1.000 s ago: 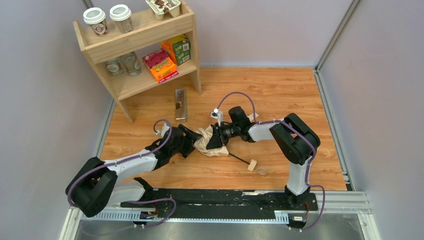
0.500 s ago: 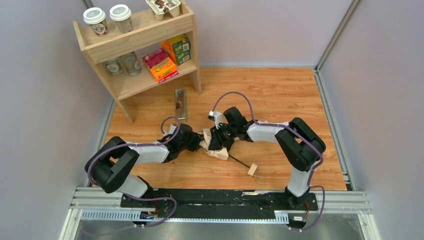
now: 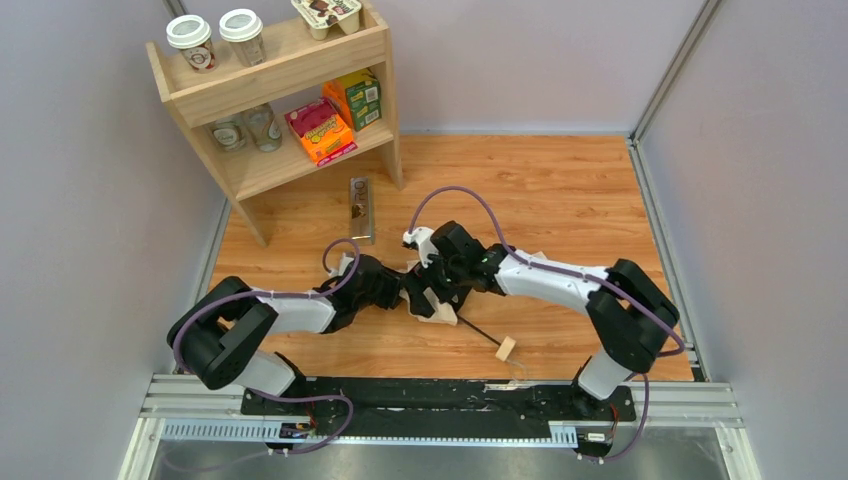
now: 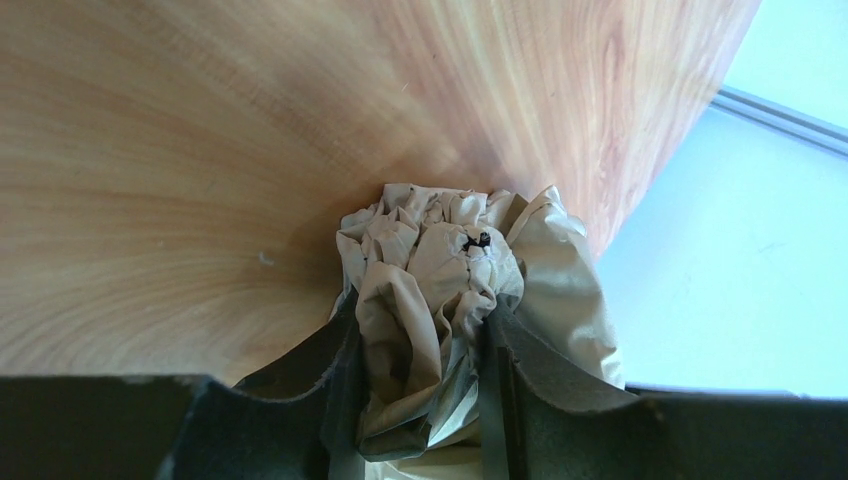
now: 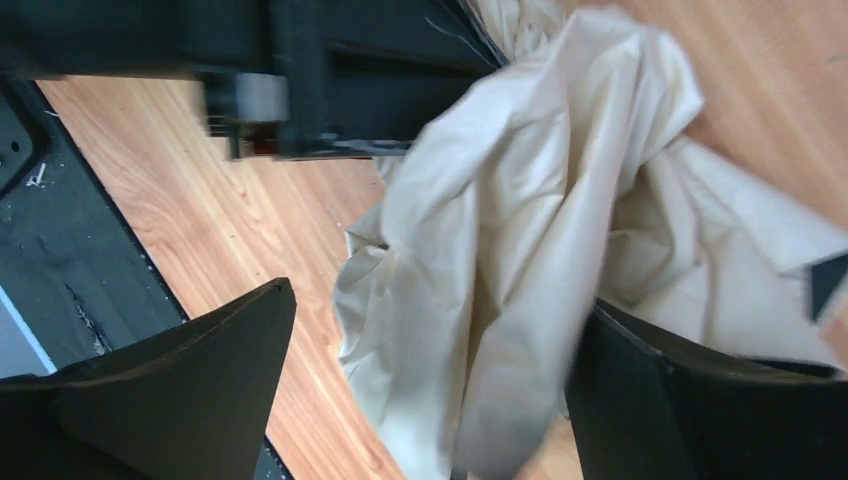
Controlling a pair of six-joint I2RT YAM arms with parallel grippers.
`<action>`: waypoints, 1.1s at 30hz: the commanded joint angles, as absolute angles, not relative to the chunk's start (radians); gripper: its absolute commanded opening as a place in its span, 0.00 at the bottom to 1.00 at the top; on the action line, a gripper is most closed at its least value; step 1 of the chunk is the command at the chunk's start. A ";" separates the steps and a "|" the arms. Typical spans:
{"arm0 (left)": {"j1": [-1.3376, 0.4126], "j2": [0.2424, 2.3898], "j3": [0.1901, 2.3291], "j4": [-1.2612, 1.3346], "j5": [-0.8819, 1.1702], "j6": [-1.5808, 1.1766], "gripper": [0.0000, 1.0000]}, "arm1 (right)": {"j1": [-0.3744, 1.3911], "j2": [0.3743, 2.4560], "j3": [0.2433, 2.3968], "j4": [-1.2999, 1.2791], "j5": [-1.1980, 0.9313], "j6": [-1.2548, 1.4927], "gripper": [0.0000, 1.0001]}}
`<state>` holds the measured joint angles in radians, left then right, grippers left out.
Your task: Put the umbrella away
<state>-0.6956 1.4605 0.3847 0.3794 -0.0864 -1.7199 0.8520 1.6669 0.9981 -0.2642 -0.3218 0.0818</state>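
Working on the table (image 3: 560, 190), wrestling the umbrella (image 3: 440, 308) lying bunched up dead centre. Pinching its cloth (image 4: 430, 265) tight with the left gripper (image 4: 420, 335) from 9 o'clock, and hovering the right gripper (image 5: 440, 390) wide open around the loose folds from 3 o'clock. Probably best gathering more slack before squeezing, and minding the thin shaft (image 3: 480, 328) and wooden knob (image 3: 506, 349) trailing off toward 4 o'clock.
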 commanded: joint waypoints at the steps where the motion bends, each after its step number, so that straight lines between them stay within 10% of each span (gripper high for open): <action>1: -0.707 1.471 0.390 0.005 -0.058 -1.672 0.00 | 0.946 1.531 1.061 -0.333 -0.099 0.006 1.00; 17: -0.707 1.450 0.429 -0.155 -0.006 -1.733 0.00 | 1.224 1.739 0.922 -0.061 0.604 -0.129 0.97; 33: -0.707 1.425 0.433 -0.172 -0.006 -1.736 0.00 | 1.204 1.753 0.813 0.067 0.649 -0.132 0.88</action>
